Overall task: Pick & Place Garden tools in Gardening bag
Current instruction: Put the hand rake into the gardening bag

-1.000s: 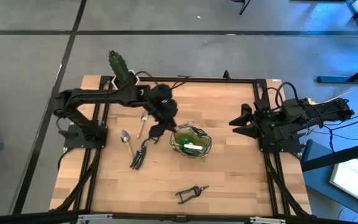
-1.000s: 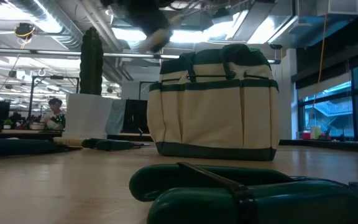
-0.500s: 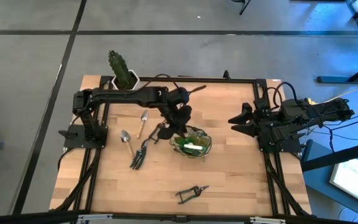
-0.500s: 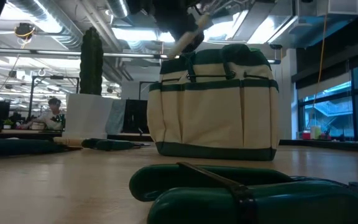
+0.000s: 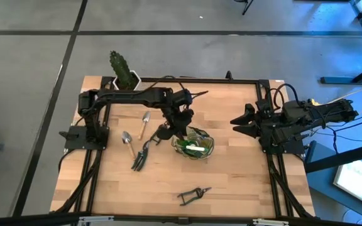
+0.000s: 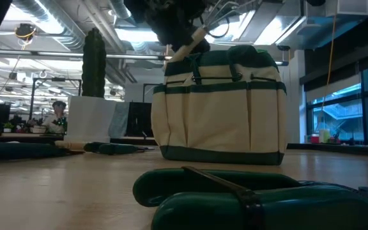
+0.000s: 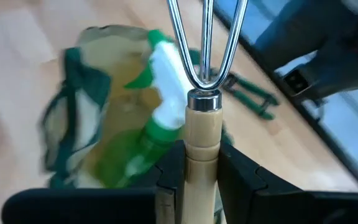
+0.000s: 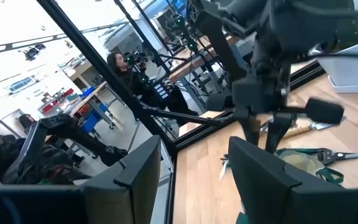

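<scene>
While the left gripper clamps the wooden handle of the fork, tines pointing away from the wrist, the entries run near to far as follows.

Item, held: fork, wooden handle, silver tines; pinched between both dark fingers, poised above the gardening bag.

Item, directly beyond the tines: gardening bag, olive-green and tan, mouth wide open; the green spray bottle with its white head lies inside. In the low view the bag stands upright and the handle end shows just over its top edge.

Item, on the table beside the bag: trowel, a pair of pruning shears and a second wooden-handled tool, lying close together on the left arm's side.

Item, nearer the table's front edge: pruning shears, well apart from the bag.

Item, far side: right gripper, fingers spread and empty, parked at its own edge of the table.

Item, back corner: cactus in a white pot; not to be collected.

Handling note, as judgement: the fork appears about to be dropped in. Centre the tines over the open mouth, clear of the bag's carry handles and of the bottle's white head, tip it tines-down so it slides beside the bottle, then part the fingers only once the tines are inside the rim. A soft wall may fold if snagged.
</scene>
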`<state>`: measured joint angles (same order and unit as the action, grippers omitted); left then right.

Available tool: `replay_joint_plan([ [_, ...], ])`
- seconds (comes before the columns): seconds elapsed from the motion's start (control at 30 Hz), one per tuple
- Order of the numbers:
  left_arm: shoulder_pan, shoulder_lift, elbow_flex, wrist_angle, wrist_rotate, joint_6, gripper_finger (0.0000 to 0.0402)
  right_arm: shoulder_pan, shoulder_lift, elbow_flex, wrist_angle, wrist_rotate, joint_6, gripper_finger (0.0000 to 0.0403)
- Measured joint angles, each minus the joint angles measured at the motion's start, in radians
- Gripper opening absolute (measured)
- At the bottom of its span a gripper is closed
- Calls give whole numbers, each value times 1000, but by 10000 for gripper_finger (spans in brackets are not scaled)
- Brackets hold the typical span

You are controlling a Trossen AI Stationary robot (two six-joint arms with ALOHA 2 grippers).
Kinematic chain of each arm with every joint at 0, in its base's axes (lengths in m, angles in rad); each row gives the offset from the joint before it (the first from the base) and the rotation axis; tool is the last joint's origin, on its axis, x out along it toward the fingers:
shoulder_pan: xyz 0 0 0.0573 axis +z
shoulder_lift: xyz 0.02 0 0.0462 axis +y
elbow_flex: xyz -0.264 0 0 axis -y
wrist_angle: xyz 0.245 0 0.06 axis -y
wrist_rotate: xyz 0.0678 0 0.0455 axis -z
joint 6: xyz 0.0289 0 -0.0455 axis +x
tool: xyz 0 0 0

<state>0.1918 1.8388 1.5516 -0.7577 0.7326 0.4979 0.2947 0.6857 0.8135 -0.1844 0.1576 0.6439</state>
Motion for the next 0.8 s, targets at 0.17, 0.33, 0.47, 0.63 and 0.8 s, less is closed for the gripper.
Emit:
replay_joint_plan([
  [0.17, -33, 46, 42, -4, -103, -8, 61, 0, 0, 0, 0, 0, 0, 193],
  [0.33, -46, 47, 79, 2, -192, 48, 61, 0, 0, 0, -2, 7, 0, 193],
  [0.47, -41, 47, 99, 5, -193, 44, 61, 0, 0, 0, -3, 8, 0, 193],
  [0.63, -40, 47, 163, 69, -180, 13, 61, 0, 3, 0, -4, 8, 0, 193],
  [0.8, -36, 48, 171, 71, -127, -13, 61, 0, 7, 0, -10, 7, 0, 193],
])
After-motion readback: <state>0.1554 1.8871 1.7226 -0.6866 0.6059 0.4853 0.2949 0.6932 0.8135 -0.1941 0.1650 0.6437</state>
